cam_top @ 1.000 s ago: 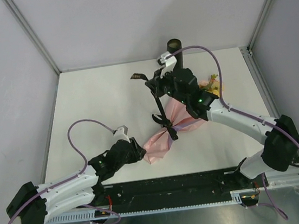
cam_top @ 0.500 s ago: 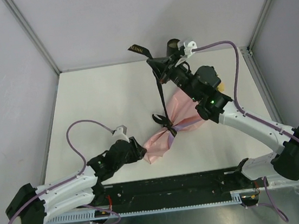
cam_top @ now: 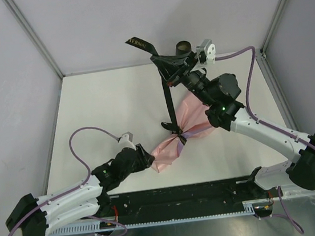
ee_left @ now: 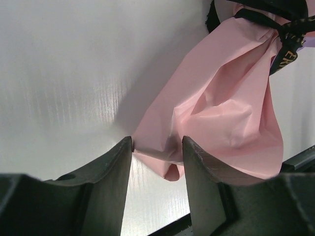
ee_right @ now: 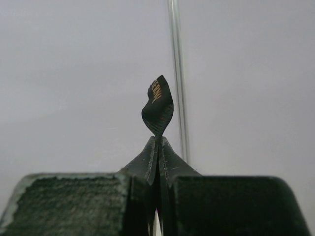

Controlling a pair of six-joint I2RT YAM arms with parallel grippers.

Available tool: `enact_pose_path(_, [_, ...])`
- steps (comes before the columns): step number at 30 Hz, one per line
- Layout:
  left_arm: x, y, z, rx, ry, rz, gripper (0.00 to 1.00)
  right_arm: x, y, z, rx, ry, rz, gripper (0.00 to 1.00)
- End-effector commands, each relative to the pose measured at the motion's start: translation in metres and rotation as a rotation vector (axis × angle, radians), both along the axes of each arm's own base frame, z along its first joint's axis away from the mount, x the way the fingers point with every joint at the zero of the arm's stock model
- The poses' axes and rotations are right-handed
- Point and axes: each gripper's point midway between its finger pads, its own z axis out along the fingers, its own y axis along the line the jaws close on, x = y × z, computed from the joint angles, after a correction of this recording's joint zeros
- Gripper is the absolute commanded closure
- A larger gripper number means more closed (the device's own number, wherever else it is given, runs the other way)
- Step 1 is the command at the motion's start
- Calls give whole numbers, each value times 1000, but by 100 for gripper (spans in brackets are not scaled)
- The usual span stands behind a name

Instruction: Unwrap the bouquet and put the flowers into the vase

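unwrap step, untying the ribbon: right gripper [ee_right: 157, 147] jaws are clamped together on the ribbon [ee_right: 157, 105] end, which pokes out above the tips, and the strand runs taut from them down to the knot [cam_top: 177, 131] on the bouquet [ee_left: 221, 113]. left gripper [ee_left: 156, 147] jaws stand apart astride the pink paper tip, paper touching both, can't tell if it's pinched. next move likely needs the right to pull away from the knot while the left pins the tip; vase [cam_top: 183, 48] sits just behind the right jaws.
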Motion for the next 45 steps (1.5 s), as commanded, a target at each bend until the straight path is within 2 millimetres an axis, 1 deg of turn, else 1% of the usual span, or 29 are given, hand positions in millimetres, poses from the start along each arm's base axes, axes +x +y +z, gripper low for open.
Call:
enact_pose_path(1, [2, 1, 2, -11, -12, 28, 50, -21, -13, 46, 106, -139, 10, 100])
enact_pose_path(3, [2, 1, 2, -13, -11, 31, 49, -22, -12, 45, 105, -132, 17, 100])
enact_pose_path(5, [2, 0, 3, -18, -15, 32, 48, -19, -8, 35, 73, -87, 19, 100])
enact_pose_path(8, [3, -1, 11, -35, -33, 28, 41, -6, 1, 0, 2, 59, 7, 100])
enact_pose_path(10, [4, -1, 18, -46, -52, 29, 36, 9, 7, -38, -44, 192, -21, 100])
enact_pose_path(14, [7, 2, 32, -62, -87, 42, 24, 45, 17, -132, -169, 492, -106, 100])
enact_pose_path(16, [8, 5, 37, -54, -102, 46, 19, 54, 26, -176, -243, 604, -88, 92])
enact_pose_path(18, [10, 9, 41, -35, -118, 50, 16, 56, 33, -208, -319, 698, -43, 78])
enact_pose_path(19, [11, 10, 44, -22, -125, 50, 14, 55, 33, -220, -362, 738, -30, 71])
enact_pose_path(20, [12, 12, 45, -7, -134, 48, 13, 55, 31, -229, -392, 765, -25, 64])
enact_pose_path(21, [13, 13, 46, 9, -139, 47, 12, 51, 27, -237, -430, 790, -25, 59])
enact_pose_path(23, [15, 15, 48, 39, -148, 42, 10, 44, 16, -245, -495, 815, -38, 51])
enact_pose_path(25, [17, 15, 49, 64, -152, 30, 10, 36, 1, -253, -558, 843, -72, 46])
enact_pose_path(27, [20, 14, 49, 84, -148, 15, 9, 23, -14, -265, -629, 880, -106, 45])
enact_pose_path(28, [22, 14, 48, 96, -139, 9, 9, 17, -23, -273, -667, 902, -130, 45])
enact_pose_path(29, [23, 13, 48, 105, -136, 3, 9, 10, -28, -277, -693, 910, -138, 45])
enact_pose_path(30, [25, 13, 46, 114, -127, -2, 9, 1, -33, -287, -730, 921, -138, 46])
enact_pose_path(34, [31, 11, 45, 139, -112, -23, 9, -32, -41, -308, -797, 932, -95, 51])
enact_pose_path(36, [32, 9, 44, 145, -102, -41, 9, -45, -43, -317, -807, 932, -77, 55])
enact_pose_path(41, [29, 3, 35, 156, -68, -76, 12, -59, -44, -345, -838, 959, -62, 59])
enact_pose_path(45, [22, -4, 24, 115, -33, -104, 19, -62, -40, -362, -881, 962, -84, 60])
